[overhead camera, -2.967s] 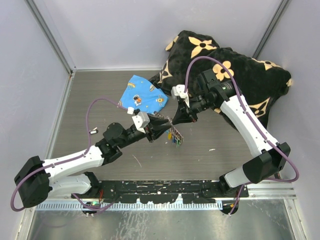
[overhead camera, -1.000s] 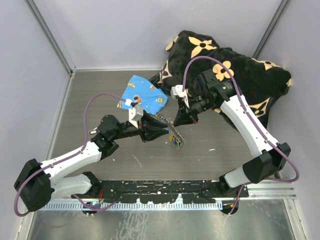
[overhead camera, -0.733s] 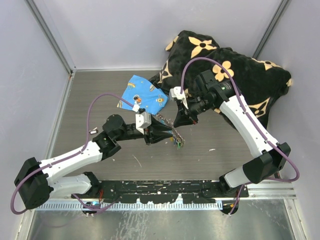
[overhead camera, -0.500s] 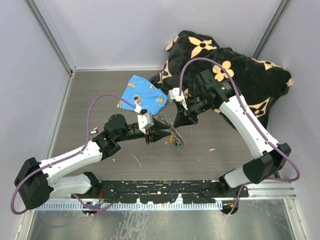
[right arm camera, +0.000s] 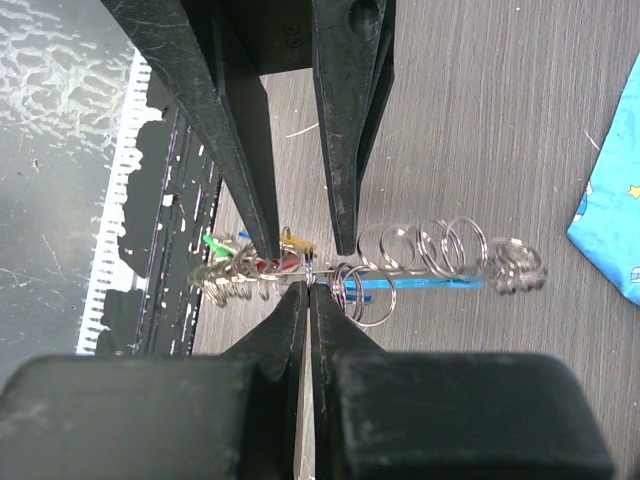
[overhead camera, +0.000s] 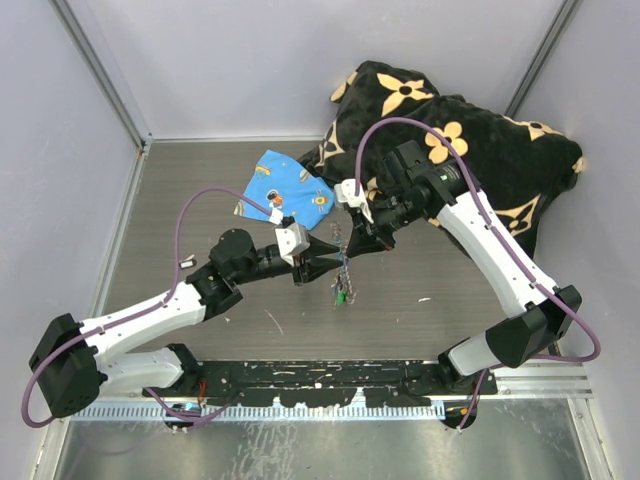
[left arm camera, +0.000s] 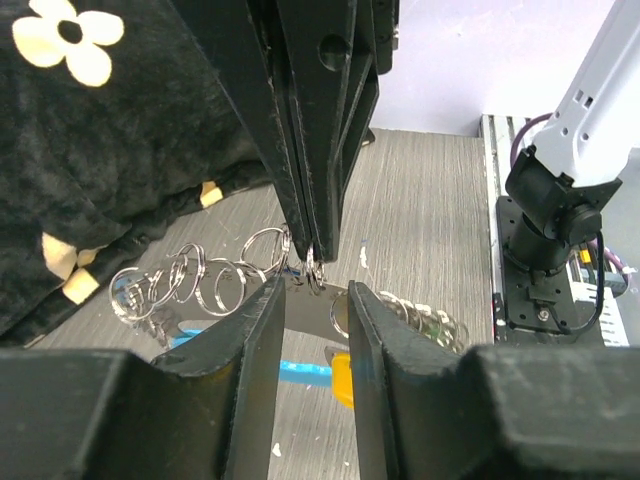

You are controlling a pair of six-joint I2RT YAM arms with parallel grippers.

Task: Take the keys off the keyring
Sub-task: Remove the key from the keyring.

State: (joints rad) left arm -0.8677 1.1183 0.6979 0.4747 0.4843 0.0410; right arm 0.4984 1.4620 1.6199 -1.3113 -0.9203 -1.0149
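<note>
The right gripper [right arm camera: 308, 288], jaws pinched on the keyring [right arm camera: 420, 283], steadies it so the left gripper [left arm camera: 316, 300], jaws narrowly apart astride the rings, can work at the keys [right arm camera: 255, 265].

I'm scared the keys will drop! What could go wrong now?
The right gripper pinches the keyring at only one thin spot, so it might slip and drop. The keys hang bunched together, so the left gripper may snag a ring instead of a key.
</note>
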